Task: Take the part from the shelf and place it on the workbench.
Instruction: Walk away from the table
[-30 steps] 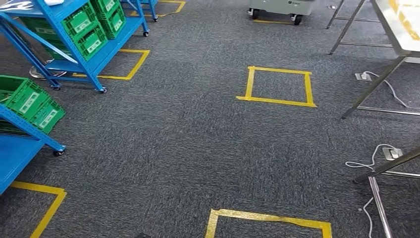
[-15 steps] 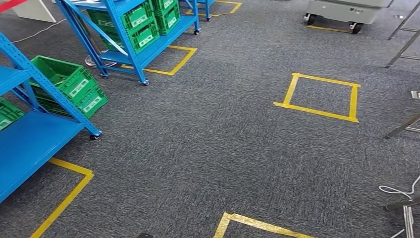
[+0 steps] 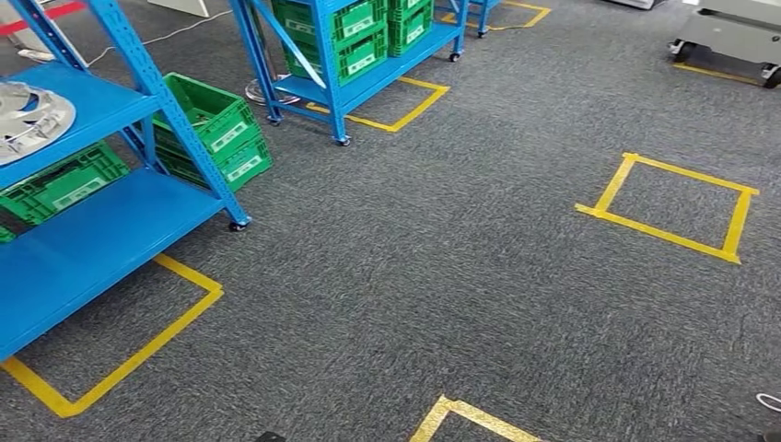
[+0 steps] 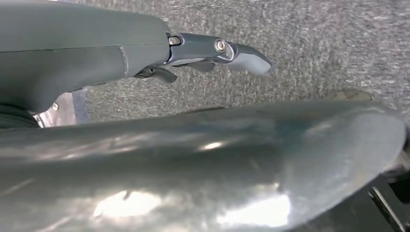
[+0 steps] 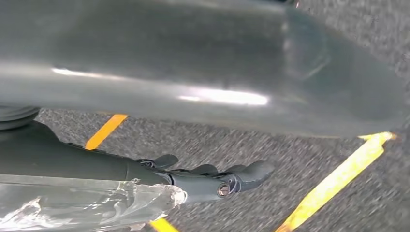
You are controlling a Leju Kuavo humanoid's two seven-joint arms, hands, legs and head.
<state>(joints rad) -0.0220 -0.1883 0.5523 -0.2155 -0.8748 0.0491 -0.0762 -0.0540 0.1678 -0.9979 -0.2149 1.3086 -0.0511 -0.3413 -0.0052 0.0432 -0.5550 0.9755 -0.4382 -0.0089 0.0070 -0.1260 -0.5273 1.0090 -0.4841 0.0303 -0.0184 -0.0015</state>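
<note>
Carpet point(image 3: 442, 276) fills most of what we see from the head: grey, marked with yellow tape squares point(image 3: 668, 207). At our left stands a blue shelf point(image 3: 92, 230), and on its upper level, at the picture's edge, lies the part point(image 3: 28, 115), a round silvery metal piece. Green crates point(image 3: 216, 129) sit under and behind that shelf, and a second blue rack point(image 3: 359, 46) farther back carries more of them.

At the left wrist we see the left hand point(image 4: 145, 53) above the carpet, its fingers point(image 4: 241, 53) stretched out straight and close together, holding nothing. The part is nowhere near them.

At the right wrist the right hand point(image 5: 183, 181) hangs over carpet and yellow tape, its fingers point(image 5: 251, 174) extended, slightly apart, and empty; clear plastic wrap point(image 5: 82, 208) covers the arm just behind it.
</note>
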